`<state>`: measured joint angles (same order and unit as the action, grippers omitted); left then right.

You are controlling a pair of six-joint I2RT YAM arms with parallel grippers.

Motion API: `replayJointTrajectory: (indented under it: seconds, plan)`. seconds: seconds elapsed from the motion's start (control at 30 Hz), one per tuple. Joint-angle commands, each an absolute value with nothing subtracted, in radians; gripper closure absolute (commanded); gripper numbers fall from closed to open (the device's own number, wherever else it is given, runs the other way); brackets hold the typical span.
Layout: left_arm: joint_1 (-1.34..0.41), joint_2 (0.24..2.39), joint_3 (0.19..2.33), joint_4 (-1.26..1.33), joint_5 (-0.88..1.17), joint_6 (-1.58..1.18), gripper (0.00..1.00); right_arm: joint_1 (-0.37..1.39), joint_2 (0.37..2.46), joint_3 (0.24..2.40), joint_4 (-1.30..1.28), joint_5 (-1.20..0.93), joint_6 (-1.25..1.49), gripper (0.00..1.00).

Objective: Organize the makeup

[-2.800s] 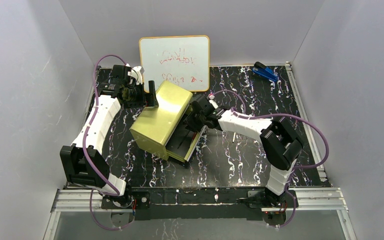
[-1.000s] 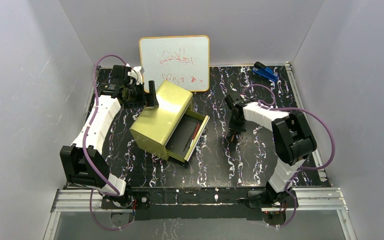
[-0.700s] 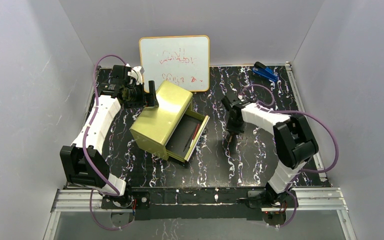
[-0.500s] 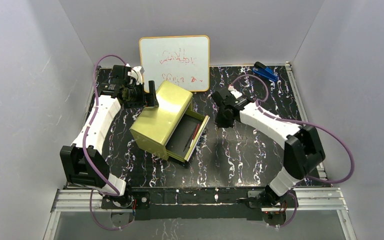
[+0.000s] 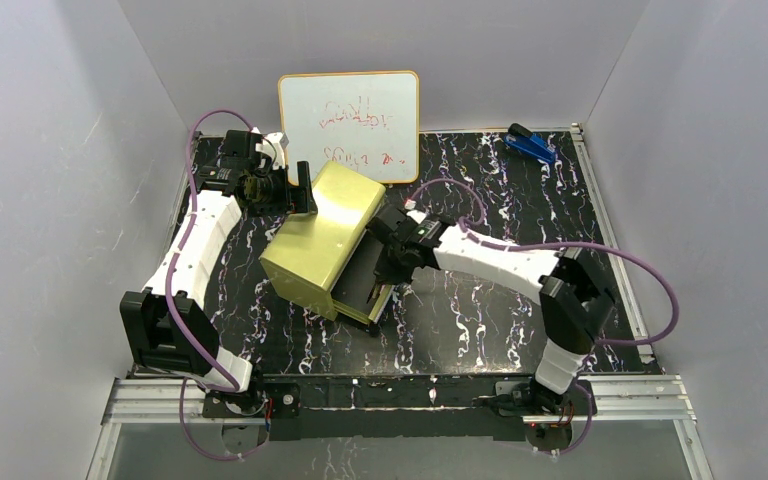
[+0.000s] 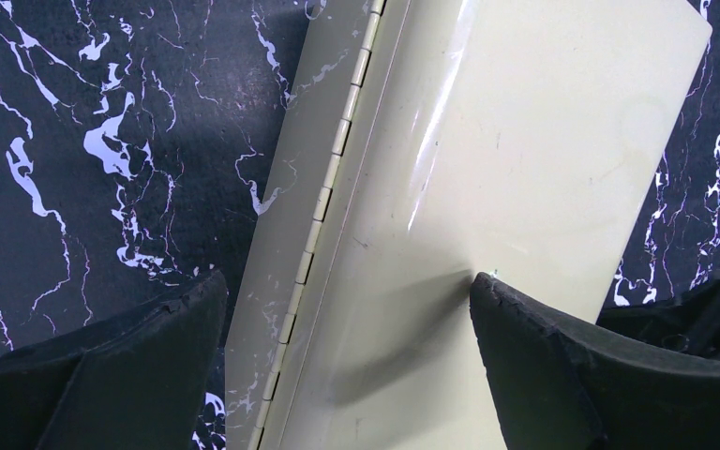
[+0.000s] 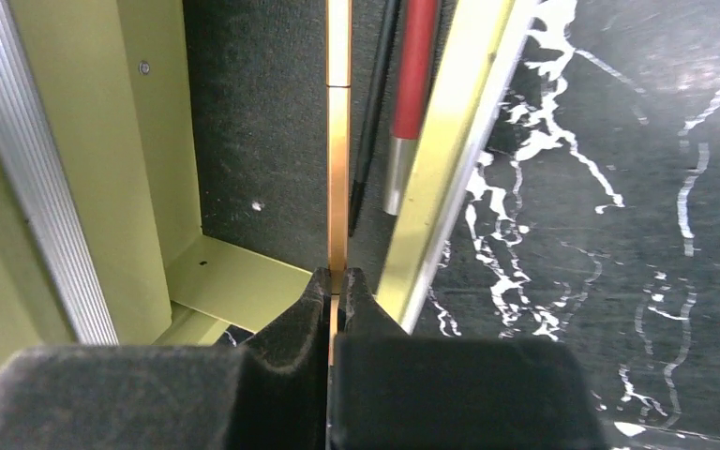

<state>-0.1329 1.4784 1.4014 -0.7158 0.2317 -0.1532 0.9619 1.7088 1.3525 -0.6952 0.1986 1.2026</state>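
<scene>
A yellow-green metal box (image 5: 320, 235) stands with its drawer (image 5: 368, 292) pulled out toward the right. My right gripper (image 5: 392, 262) hangs over the drawer, shut on a thin gold stick (image 7: 338, 141) that points along it. The right wrist view shows the right gripper (image 7: 337, 281) above the drawer's dark felt floor (image 7: 253, 122). A dark-red stick (image 7: 415, 66) with a silver end and a thin black stick (image 7: 373, 122) lie against the drawer's front wall. My left gripper (image 5: 300, 195) stands open at the box's back corner. In its wrist view the left gripper (image 6: 347, 295) straddles the hinged edge (image 6: 323, 206).
A whiteboard (image 5: 350, 125) with red scribbles leans against the back wall behind the box. A blue stapler-like object (image 5: 531, 145) lies at the far right corner. The black marbled table (image 5: 480, 310) is edged by metal rails and grey walls.
My right arm swung left from the table right of the drawer to above the drawer, carrying the gold stick. The left arm and the box have not moved.
</scene>
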Motion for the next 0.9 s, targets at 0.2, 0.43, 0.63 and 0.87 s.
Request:
replayJointTrajectory:
  seconds: [0.2, 0.43, 0.63, 0.87]
  plan:
    - [-0.127, 1.476, 1.381, -0.805, 0.179, -0.120, 0.02, 0.971, 1.872, 1.423, -0.516, 0.163, 1.345, 0.99]
    - [-0.127, 1.468, 1.370, -0.801, 0.174, -0.120, 0.02, 0.971, 1.988, 1.536, -0.540, 0.115, 1.315, 0.76]
    - [-0.127, 1.469, 1.366, -0.798, 0.175, -0.120, 0.01, 0.971, 1.959, 1.549, -0.566, 0.146, 1.294, 0.62]
    - [-0.127, 1.473, 1.366, -0.798, 0.173, -0.118, 0.02, 0.970, 1.812, 1.545, -0.650, 0.162, 1.266, 0.62]
